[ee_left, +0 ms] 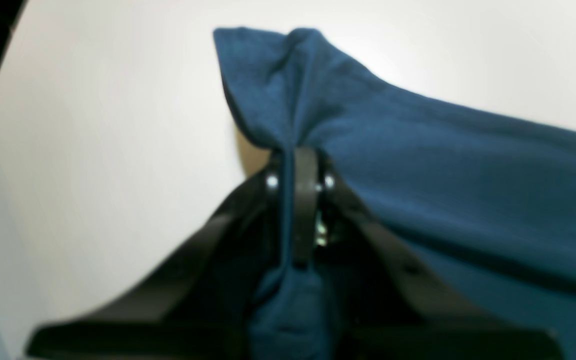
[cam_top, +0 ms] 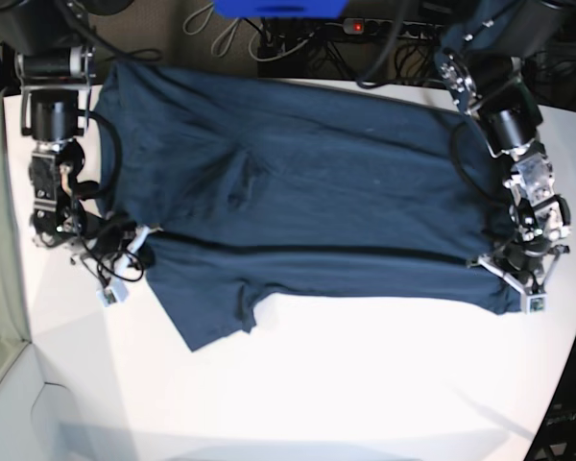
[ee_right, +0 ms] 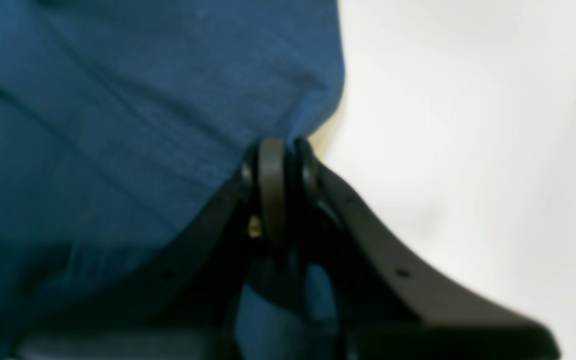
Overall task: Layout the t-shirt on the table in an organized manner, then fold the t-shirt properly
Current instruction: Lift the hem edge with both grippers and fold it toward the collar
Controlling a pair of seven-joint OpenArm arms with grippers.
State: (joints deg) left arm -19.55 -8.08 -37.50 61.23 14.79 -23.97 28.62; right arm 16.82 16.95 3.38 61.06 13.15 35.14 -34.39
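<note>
T-shirt (cam_top: 317,182): dark navy, spread broad across the white desk (cam_top: 365,384), lying between the two sets of fingers.

Progress: laying-out is judged largely done. One lengthwise fold seems begun, a dark crease line being seen running from one set of fingers toward the other. A sleeve still juts out below the line, near the right fingers. The remaining folds are judged still to be made.

Left gripper (ee_left: 298,165): fingers closed on a bunched edge of the shirt, cloth being pinched between them and rising beyond the tips.

Right gripper (ee_right: 275,160): fingers closed on the shirt's edge, bare desk lying just beside them.

Views: the pinches are shown close only by the wrist cameras; the whole garment, crease and stray sleeve are shown only in the base view.
</note>
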